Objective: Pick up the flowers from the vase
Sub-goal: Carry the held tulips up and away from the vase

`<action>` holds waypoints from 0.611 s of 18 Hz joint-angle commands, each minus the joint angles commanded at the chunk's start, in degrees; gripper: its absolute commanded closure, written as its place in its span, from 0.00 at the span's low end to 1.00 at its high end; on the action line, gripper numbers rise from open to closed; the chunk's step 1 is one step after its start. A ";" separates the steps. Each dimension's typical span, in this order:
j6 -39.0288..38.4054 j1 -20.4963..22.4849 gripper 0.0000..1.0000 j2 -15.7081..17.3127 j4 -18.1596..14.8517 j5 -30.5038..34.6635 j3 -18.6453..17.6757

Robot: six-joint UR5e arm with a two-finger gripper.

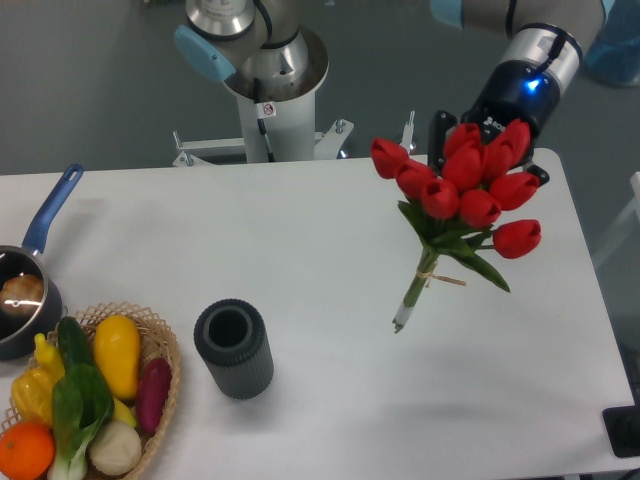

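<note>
The flowers (470, 190) are a bunch of red tulips with green leaves and tied stems. They hang in the air over the right part of the white table, blooms up and stem ends pointing down-left (403, 318). My gripper (487, 155) sits right behind the blooms at the upper right and is shut on the bunch. The blooms hide most of its fingers, and one dark finger (440, 135) shows at the left and the tip of the other at the right. The vase (233, 348), a dark grey ribbed cylinder, stands upright with nothing in it at the front centre-left, well apart from the flowers.
A wicker basket (165, 345) with vegetables and an orange sits at the front left corner. A dark saucepan (22, 300) with a blue handle is at the left edge. The arm's white base (270, 100) stands behind the table's back edge.
</note>
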 joint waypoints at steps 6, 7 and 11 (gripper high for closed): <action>0.00 -1.41 0.64 -0.09 -0.09 2.81 -0.44; 0.00 -1.41 0.64 -0.09 0.00 2.82 -0.44; -0.09 -1.58 0.64 0.00 -0.09 2.99 -0.70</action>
